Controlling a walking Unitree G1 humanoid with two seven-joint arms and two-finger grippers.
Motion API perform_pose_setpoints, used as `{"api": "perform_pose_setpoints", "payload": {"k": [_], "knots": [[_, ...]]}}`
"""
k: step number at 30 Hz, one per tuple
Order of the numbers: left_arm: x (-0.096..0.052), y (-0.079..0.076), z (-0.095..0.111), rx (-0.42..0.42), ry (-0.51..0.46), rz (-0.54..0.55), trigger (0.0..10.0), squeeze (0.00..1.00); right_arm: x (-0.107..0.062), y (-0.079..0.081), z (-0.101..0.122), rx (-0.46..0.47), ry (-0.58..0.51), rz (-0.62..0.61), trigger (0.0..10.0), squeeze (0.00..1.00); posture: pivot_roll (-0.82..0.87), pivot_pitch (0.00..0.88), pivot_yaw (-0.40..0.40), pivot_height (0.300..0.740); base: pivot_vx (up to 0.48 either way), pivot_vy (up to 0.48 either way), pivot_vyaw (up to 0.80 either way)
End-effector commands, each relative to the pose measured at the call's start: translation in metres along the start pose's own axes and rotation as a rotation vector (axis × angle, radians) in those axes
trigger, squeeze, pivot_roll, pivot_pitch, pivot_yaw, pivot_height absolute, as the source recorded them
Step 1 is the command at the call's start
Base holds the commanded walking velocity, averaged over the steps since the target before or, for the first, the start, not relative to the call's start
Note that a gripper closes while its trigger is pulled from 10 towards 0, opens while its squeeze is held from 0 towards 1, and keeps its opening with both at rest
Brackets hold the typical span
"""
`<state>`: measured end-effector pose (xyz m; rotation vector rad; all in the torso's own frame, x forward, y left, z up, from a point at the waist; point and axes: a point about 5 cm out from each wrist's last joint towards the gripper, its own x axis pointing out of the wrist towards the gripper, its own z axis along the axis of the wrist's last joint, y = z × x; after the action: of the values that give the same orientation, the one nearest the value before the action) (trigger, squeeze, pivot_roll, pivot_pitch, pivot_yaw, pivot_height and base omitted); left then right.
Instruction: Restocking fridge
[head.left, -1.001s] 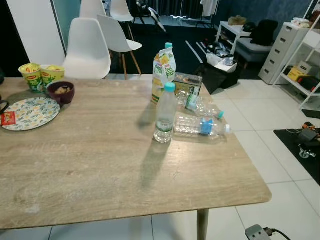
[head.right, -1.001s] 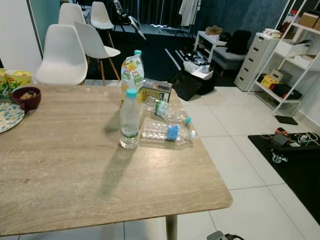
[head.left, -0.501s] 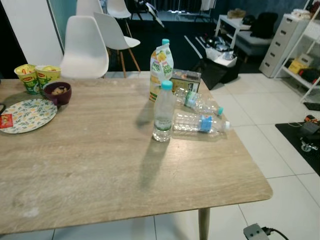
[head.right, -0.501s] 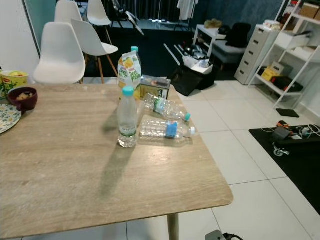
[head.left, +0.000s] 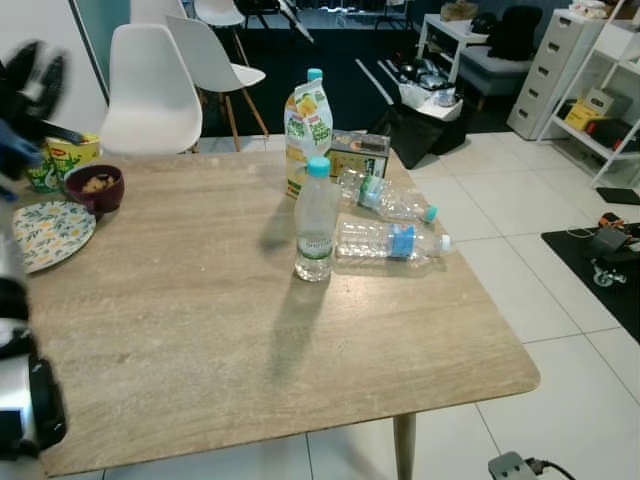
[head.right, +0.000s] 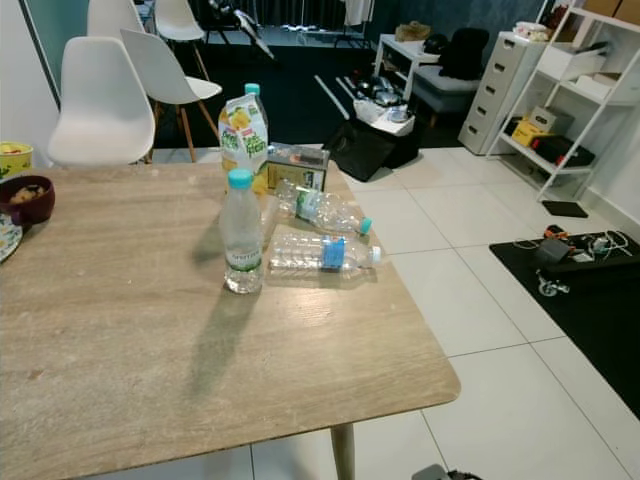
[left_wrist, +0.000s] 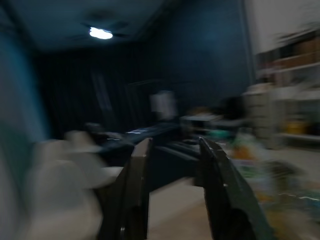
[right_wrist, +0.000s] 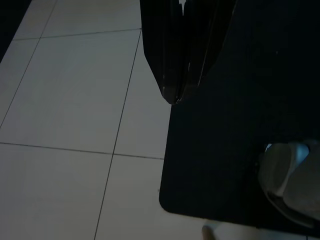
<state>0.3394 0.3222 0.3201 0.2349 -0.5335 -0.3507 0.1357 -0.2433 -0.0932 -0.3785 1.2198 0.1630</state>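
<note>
My left arm is raised at the far left, blurred, with the left gripper up above the table's left edge near the cups. In the left wrist view its fingers stand a narrow gap apart and hold nothing; the room beyond is smeared. Under it on the wooden table: one patterned plate, one dark bowl with something in it, two yellow-green cups that I can make out. Four white chairs stand behind the table.

Mid table: one water bottle upright, teal cap, standing alone. Behind it one juice carton upright, just beside one small cardboard box. Two more clear bottles lie on their sides near the right edge: the rear bottle and the front bottle with a blue label. Three bottles total.

The right gripper hangs low over white floor tiles and a black mat, fingers pressed together, empty.
</note>
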Motion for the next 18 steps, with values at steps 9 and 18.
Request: {"api": "perform_pose_setpoints", "payload": {"k": [9, 18], "knots": [[0.023, -0.043, -0.028, -0.292, 0.064, -0.342, 10.0, 1.0, -0.002, -0.002, -0.013, -0.026, 0.024, -0.002, 10.0, 0.0, 0.04, 0.0, -0.097, 0.74, 0.0, 0.0, 0.0], [0.037, -0.072, -0.043, -0.368, 0.101, -0.47, 10.0, 1.0, -0.005, 0.005, -0.041, -0.028, 0.076, 0.014, 10.0, 0.0, -0.02, 0.0, -0.065, 0.74, 0.0, 0.0, 0.0]]}}
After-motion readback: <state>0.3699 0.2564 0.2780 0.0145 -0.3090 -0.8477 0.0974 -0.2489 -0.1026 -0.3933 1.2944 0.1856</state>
